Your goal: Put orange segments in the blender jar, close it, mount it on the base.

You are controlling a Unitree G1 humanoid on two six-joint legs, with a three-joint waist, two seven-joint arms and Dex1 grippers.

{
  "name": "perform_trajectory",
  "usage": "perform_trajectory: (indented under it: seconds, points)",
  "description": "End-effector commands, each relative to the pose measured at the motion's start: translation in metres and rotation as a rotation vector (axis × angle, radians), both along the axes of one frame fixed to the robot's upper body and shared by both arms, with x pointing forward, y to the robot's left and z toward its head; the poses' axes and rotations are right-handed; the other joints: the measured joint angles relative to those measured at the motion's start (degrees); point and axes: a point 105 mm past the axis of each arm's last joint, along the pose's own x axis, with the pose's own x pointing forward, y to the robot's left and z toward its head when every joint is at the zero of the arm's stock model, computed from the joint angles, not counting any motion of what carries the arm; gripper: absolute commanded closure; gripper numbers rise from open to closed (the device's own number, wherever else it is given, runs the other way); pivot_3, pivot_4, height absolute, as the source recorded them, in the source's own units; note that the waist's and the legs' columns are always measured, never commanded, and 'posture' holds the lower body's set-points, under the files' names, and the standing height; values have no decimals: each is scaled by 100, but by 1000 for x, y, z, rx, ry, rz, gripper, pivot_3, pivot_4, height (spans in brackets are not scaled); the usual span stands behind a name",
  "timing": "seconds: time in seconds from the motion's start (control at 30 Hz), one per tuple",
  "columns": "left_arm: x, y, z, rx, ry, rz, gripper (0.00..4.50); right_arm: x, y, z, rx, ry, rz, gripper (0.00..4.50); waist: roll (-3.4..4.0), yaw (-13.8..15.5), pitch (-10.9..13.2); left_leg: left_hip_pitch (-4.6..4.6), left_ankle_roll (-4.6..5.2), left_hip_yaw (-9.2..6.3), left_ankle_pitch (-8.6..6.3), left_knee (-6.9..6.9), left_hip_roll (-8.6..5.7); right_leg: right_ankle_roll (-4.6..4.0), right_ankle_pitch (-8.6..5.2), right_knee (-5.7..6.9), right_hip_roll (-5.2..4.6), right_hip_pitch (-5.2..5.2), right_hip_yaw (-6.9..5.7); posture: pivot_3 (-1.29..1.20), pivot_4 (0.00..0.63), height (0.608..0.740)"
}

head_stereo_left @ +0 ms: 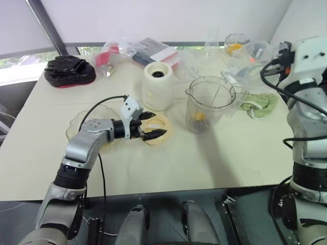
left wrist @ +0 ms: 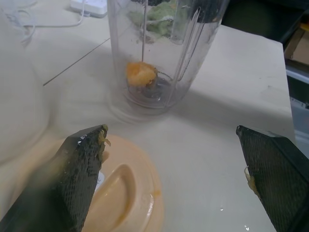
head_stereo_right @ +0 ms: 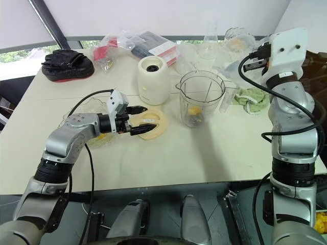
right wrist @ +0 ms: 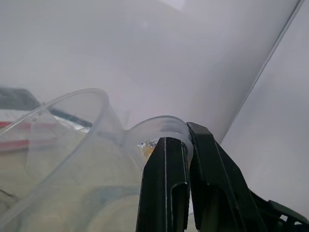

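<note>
On the far left of the tabletop (head_stereo_left: pixel 214 163) lies a black glove-like bundle (head_stereo_left: pixel 69 70). Nearer, the left pincer (head_stereo_right: pixel 143 122) hovers low over a flat cream round lid (head_stereo_right: pixel 156 125) — its two black fingers (left wrist: pixel 77 179) spread wide, holding nothing, with bits of pulp stuck to them. Under the left forearm sits a shallow glass bowl (head_stereo_left: pixel 76 122). Just beyond the lid stands the base (head_stereo_right: pixel 153 80), cream-white and upright, its dark socket facing up. To its right, near but apart, the blender jar (head_stereo_right: pixel 201 98) stands upright and uncovered on the tabletop, off the base, with one of the orange segments (left wrist: pixel 141 74) lying at the bottom by the blade. A green cloth (head_stereo_left: pixel 260 104) lies right of the jar. At the far right, the right pincer (right wrist: pixel 186 145) is raised above the tabletop — its fingers are pinched tight on the rim of a clear plastic cup (right wrist: pixel 72 159), held tilted in the air.
</note>
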Motion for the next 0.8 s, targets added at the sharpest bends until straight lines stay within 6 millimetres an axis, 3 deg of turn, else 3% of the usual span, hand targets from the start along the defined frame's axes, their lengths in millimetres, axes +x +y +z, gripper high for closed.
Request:
perform_trajectory:
  seconds: [0.03, 0.33, 0.6, 0.8]
  points:
    - [-3, -5, 12, -1, -49, -24, 18, -16, 7, 26, -92, -115, -3, 4461, 0, -10, 0, 0, 0, 0, 0, 0, 0, 0, 0, 0, 0, 0, 0, 0, 150, 740]
    - [-3, -5, 14, -10, -58, -18, 18, -15, 9, 23, -138, -113, -8, 4461, 0, -15, 0, 0, 0, 0, 0, 1, 0, 0, 0, 1, 0, -1, 0, 0, 150, 740]
    - [-1, -8, 34, -114, -100, -8, 18, -14, 11, 23, -180, -114, -7, 4461, 0, -15, 0, 0, 0, 0, 0, 1, 0, 0, 0, 1, 0, -1, 0, 0, 150, 740]
    - [-2, -9, 37, -125, -101, -10, 18, -14, 12, 23, -203, -112, -10, 4461, 0, -12, 0, 1, 0, 0, 0, 2, 0, 0, 1, 3, 0, -1, 0, 0, 150, 740]
